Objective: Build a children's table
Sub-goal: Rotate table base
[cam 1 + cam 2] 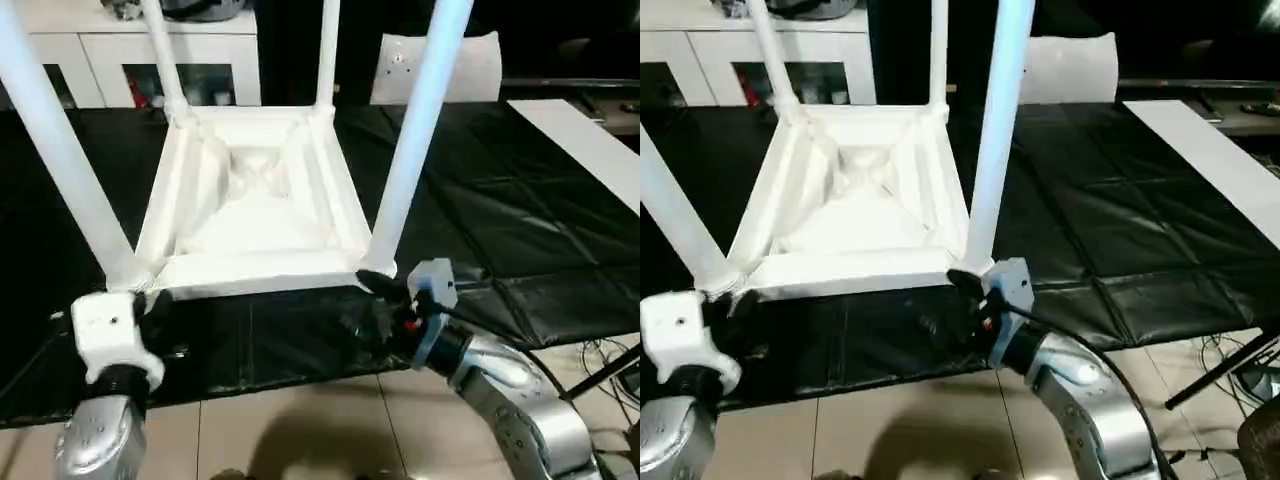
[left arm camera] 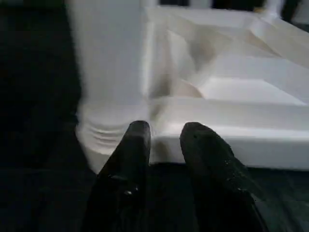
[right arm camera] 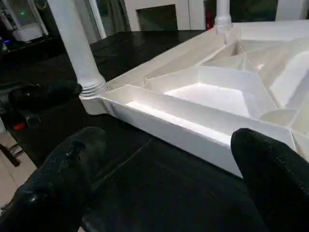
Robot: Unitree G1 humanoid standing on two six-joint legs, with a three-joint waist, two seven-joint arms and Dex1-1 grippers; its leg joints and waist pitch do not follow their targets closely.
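Left wrist view: the left gripper [image 2: 161, 135], narrowly parted and empty, is seen at the upturned tabletop [image 1: 250, 200] corner. Four legs [image 1: 415, 130] are shown in head views; the right gripper [image 3: 169, 159] is spread wide.

The scene is lit unevenly: the white tabletop [image 1: 255, 205] is very bright and almost washed out in its middle, so the ribs there lose detail. The black mat [image 1: 500, 240] stays dark, with soft grey reflections along its folds toward 3 o'clock. The near leg [image 1: 415, 140] has a bluish tint and soft, smeared edges, and the leg at 9 o'clock [image 1: 60, 150] is also blurred. In the left wrist view the whole picture is soft; the black fingers [image 2: 133, 159] and the rim are out of focus. In the right wrist view, glare lies on the inner panel [image 3: 212, 96], and the close fingers [image 3: 67, 169] are blurred.
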